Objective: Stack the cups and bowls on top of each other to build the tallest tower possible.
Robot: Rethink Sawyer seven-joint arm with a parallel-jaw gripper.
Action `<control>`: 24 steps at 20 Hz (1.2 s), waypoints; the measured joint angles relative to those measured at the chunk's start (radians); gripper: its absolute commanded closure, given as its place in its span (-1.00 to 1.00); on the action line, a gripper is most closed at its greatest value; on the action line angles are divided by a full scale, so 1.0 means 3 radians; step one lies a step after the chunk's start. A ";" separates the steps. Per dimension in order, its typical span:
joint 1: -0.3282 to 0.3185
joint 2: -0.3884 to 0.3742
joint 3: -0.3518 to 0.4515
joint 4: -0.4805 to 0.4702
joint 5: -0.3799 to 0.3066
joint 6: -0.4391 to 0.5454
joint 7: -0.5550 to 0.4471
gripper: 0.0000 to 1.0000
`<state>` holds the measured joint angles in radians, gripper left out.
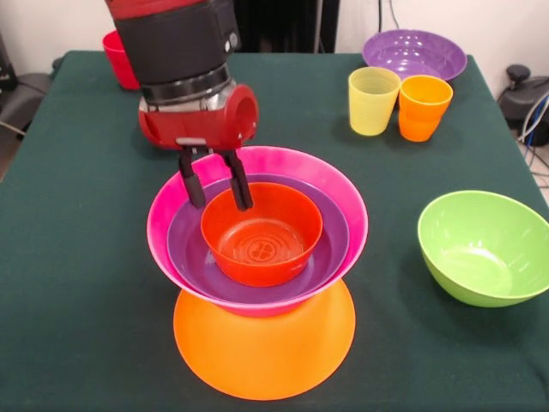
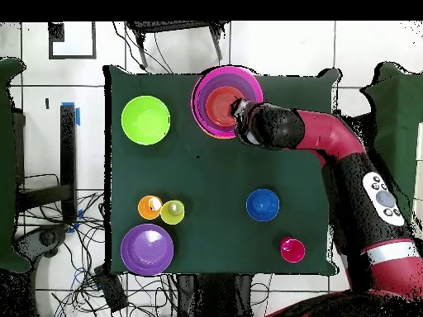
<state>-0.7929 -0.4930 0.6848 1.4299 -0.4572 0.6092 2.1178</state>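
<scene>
The tower stands at the table's near middle: an upturned large orange bowl carries a hot pink bowl, a purple bowl nested in it, and a small red-orange bowl on top. My gripper is open, with its fingers straddling the red-orange bowl's far rim, one outside and one inside. In the overhead view the gripper is at the tower's edge. The yellow cup and orange cup stand side by side, and the red cup is at the far left.
A lime green bowl sits upright at the right. A second purple bowl is at the far right corner. A small blue bowl shows only in the overhead view, near the red cup.
</scene>
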 measured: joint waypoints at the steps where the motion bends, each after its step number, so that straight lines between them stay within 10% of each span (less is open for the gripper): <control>1: 0.0000 -0.0114 0.0000 0.0063 0.0030 0.0001 0.0000 -1.00; 13: 0.0059 -0.0669 -0.0052 0.0166 0.0312 0.0064 0.0000 -1.00; 24: 0.0781 -0.1087 -0.0557 0.0302 0.0482 0.0063 0.0198 -1.00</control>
<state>-0.5585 -0.8191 0.5176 1.5205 -0.3127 0.6281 2.1771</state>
